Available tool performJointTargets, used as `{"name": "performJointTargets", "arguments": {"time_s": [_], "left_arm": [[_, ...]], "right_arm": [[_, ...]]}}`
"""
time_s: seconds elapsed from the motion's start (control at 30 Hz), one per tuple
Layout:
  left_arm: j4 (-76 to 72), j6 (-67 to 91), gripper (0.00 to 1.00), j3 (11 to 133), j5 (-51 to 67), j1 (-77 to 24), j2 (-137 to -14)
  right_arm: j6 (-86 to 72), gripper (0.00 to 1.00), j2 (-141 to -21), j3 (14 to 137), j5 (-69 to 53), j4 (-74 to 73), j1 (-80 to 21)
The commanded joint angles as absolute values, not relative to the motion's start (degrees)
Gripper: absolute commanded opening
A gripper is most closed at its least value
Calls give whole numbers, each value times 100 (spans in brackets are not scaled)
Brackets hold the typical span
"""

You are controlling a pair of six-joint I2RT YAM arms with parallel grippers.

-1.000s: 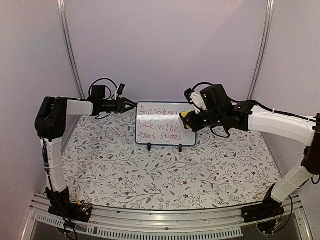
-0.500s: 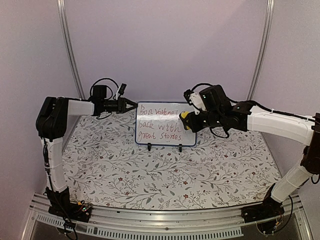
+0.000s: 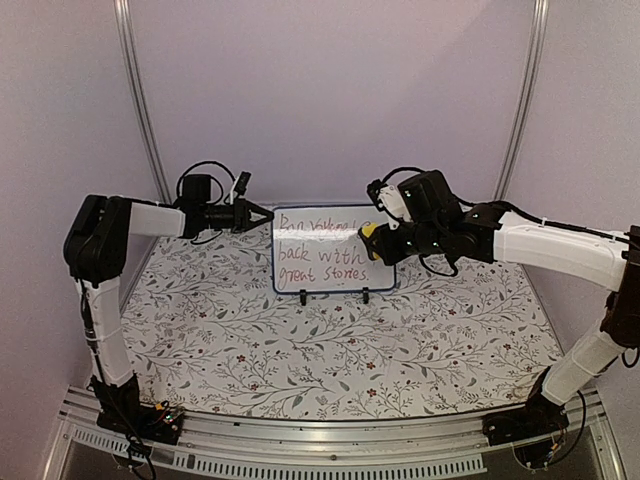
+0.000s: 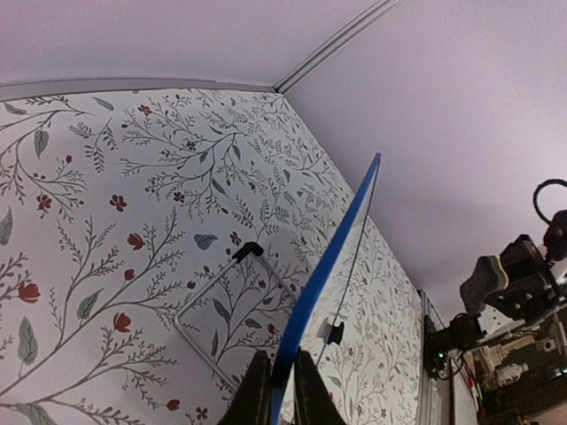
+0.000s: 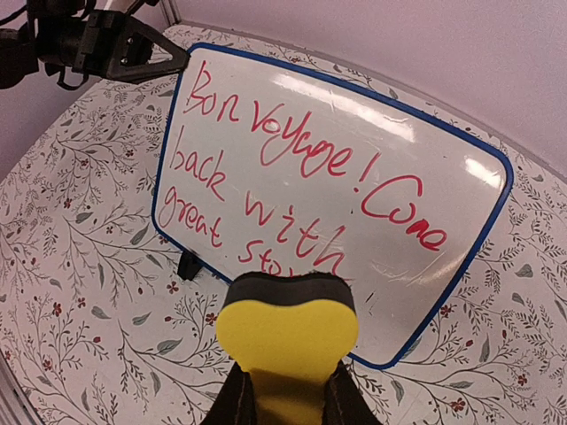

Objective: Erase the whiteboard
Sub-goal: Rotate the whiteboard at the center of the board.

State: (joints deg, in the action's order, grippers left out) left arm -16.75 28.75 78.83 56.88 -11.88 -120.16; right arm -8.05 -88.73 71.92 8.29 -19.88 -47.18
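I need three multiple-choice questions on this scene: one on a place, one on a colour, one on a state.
1. Where does the left gripper grip the whiteboard? A) a side edge B) a foot C) the middle of its face
2. What colour is the sponge? A) green B) yellow C) white
3. The right gripper is: A) open and empty B) shut on a pen C) shut on the sponge
Answers: 1 A, it pinches the blue frame edge; 2 B, the right wrist view shows yellow foam; 3 C, the foam sits clamped in it.
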Motion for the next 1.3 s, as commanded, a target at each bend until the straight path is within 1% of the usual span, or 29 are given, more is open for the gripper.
{"name": "performJointTargets", "arguments": {"time_s": [0.0, 0.23, 0.53, 0.7, 0.83, 1.07, 1.13, 1.2, 1.27], "left_arm": [[-1939, 3130, 8, 7524, 5563, -1409, -11451], [-1909, 3254, 8, 6994, 5261, -1755, -10908], [-2005, 3519, 6, 5907, 4711, -2056, -9934], [-1989, 3624, 6, 5385, 4291, -2393, -9422], [-2126, 3793, 5, 5058, 4035, -2656, -9163], [-2577, 4201, 6, 4391, 3660, -2746, -8725], [-2412, 4095, 8, 4356, 3495, -2780, -8639], [-2175, 3913, 14, 4401, 3397, -2791, -8608], [-1854, 3721, 16, 4533, 3308, -2787, -8584]], "right_arm": [[-782, 13, -8921, 7300, 899, -1953, -4704], [-791, 13, -8889, 7236, 881, -1935, -4696], [-784, 13, -8807, 7189, 901, -1922, -4694], [-782, 13, -8815, 7198, 894, -1910, -4693], [-766, 14, -8837, 7207, 897, -1907, -4693], [-765, 14, -8825, 7209, 909, -1925, -4698], [-765, 13, -8824, 7207, 922, -1925, -4693], [-765, 14, -8825, 7215, 914, -1938, -4698], [-765, 14, -8824, 7207, 914, -1936, -4693]]}}
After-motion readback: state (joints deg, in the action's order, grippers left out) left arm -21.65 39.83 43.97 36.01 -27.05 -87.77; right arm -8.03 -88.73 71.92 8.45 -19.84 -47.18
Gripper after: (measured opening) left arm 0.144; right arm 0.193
